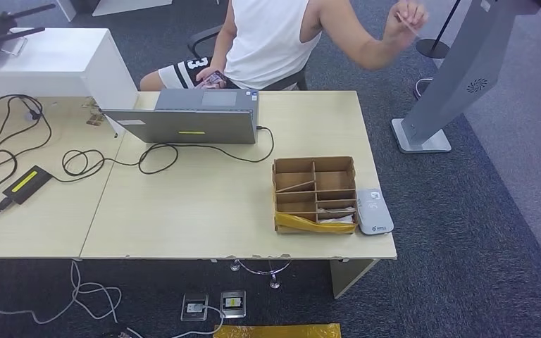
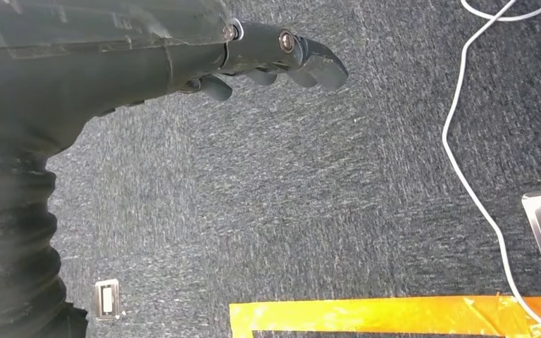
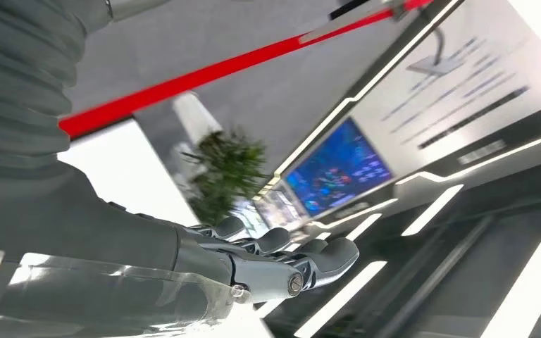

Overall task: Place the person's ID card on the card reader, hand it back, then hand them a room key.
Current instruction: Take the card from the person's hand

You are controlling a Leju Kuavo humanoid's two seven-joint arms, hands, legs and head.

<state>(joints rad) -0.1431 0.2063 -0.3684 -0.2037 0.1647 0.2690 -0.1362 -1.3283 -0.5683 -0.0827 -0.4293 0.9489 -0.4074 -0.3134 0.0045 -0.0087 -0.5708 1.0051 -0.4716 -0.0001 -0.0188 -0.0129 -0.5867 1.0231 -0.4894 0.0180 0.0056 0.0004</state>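
Sitting at the far side of the desk (image 1: 204,218), a person (image 1: 268,42) in a white sleeveless top raises one hand (image 1: 407,14) to the right, pinching something small and thin; whether it is the ID card cannot be told. Their other hand rests low by the lap with a dark object in it.

Card reader (image 1: 373,210): grey, flat, lying at the desk's right near corner, touching the right side of the cardboard divider box (image 1: 315,193). Box compartments hold a few flat cards or strips; yellow tape runs along its near wall.

Laptop (image 1: 196,116): at the far edge, centre, cable (image 1: 162,156) looping across the desk to a black power brick (image 1: 27,184) on the left.

Left hand (image 2: 268,63): in the left wrist view it hangs over dark grey carpet (image 2: 289,211), fingers loosely curled, holding nothing. A white cable and yellow floor tape (image 2: 387,313) lie beneath.

Right hand (image 3: 275,264): in the right wrist view fingers extended side by side, nothing in them, with a blue screen (image 3: 334,172) and a potted plant (image 3: 225,172) beyond.
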